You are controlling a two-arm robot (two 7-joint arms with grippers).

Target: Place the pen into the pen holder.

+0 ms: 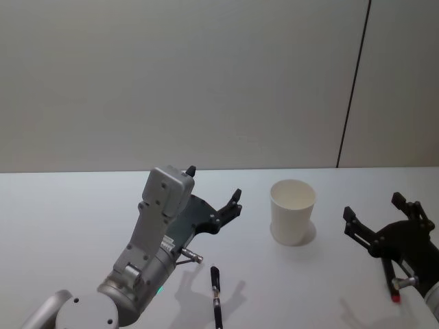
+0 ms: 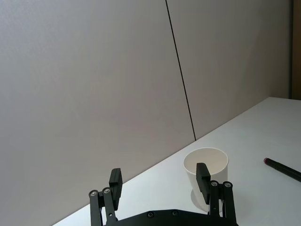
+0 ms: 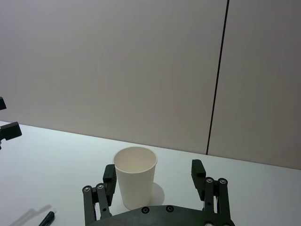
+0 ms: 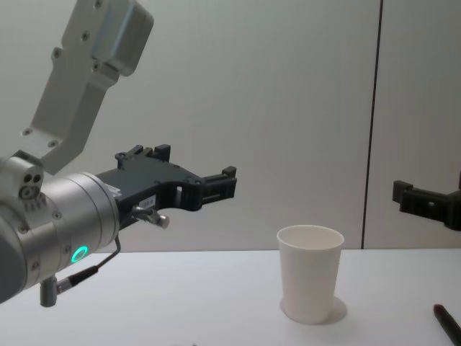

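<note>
Two pens are laid flat: a black pen (image 1: 217, 298) left of the upright paper cup (image 1: 293, 211), a red-tipped pen (image 4: 446, 323) right of it. Flanking the cup, the left gripper (image 1: 214, 184) and right gripper (image 1: 374, 207) are held raised, jaws apart and empty, presumably readied for grasping.

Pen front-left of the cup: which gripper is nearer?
Left. The left gripper hangs open just behind and above the pen; the right gripper, open, is far off to the pen's right, past the cup.

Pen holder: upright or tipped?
Upright: the pen holder stands on its base on the table, open rim up. The pen lies on the table, outside it.
</note>
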